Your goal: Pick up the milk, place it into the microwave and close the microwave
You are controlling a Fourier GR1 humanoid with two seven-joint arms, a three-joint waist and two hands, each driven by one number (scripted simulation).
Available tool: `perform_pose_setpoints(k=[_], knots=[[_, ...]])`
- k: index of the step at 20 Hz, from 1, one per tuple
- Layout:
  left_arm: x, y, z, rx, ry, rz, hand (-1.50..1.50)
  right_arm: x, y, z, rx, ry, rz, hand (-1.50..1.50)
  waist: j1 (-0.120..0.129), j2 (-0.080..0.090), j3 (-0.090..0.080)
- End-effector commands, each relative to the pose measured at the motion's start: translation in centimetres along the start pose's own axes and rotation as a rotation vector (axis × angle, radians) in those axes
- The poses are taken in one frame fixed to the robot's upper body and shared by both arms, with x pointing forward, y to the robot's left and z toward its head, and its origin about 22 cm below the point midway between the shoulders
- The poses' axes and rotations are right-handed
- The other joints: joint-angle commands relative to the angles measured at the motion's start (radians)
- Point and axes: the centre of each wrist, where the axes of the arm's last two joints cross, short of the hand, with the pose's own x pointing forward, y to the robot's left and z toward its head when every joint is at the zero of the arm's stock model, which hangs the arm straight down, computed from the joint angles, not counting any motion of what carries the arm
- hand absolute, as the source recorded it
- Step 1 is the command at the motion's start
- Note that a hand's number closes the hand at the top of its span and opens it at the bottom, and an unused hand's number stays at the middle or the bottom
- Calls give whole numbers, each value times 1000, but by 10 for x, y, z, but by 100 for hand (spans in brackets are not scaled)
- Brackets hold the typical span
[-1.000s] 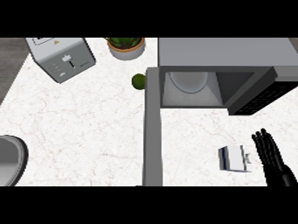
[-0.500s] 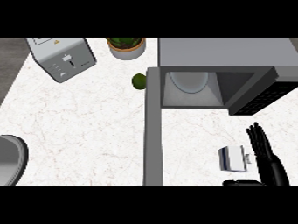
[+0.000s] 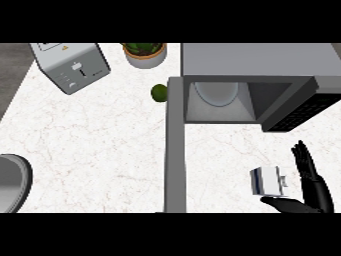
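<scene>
Nudged closer since a moment ago, the right hand (image 3: 315, 187) brackets the milk (image 3: 269, 180), fingers straight, thumb beneath. Both sit below the open microwave (image 3: 258, 65).

Open microwave (image 3: 261, 65) with its cavity facing the counter (image 3: 99, 150); its door (image 3: 174, 145) swings out leftward and runs as a long grey wall down the counter, closing off the left approach. A bare strip of counter lies between door and control panel (image 3: 306, 107), leading straight into the cavity. The milk (image 3: 267, 180) stands in this strip, just beside the right hand (image 3: 309, 185). Toaster (image 3: 71, 66), potted plant (image 3: 145, 52) and a small green fruit (image 3: 159, 92) stand left of the door, well apart.
</scene>
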Motion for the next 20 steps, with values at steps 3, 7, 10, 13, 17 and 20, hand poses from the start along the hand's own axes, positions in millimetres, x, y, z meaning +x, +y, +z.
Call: perform_pose_setpoints(k=[3,7,10,13,17,20], knots=[[-2,3,5,-6,13,36,-150,-13,-25,2,130,25,-178,-150,11,1,1],[-3,1,-9,-9,-6,25,-150,-14,8,-5,362,16,-329,-150,10,4,2],[-2,10,-1,3,17,21,-150,-14,26,-5,359,-36,-418,150,10,1,2],[-6,4,6,-3,18,30,-150,-15,35,-4,294,-122,-322,150,7,0,1],[1,9,1,3,5,33,-150,-4,30,-13,96,-201,-123,150,-5,-2,0],[-7,15,21,-6,28,43,-150,5,49,-28,137,-200,-256,150,1,-3,-1]])
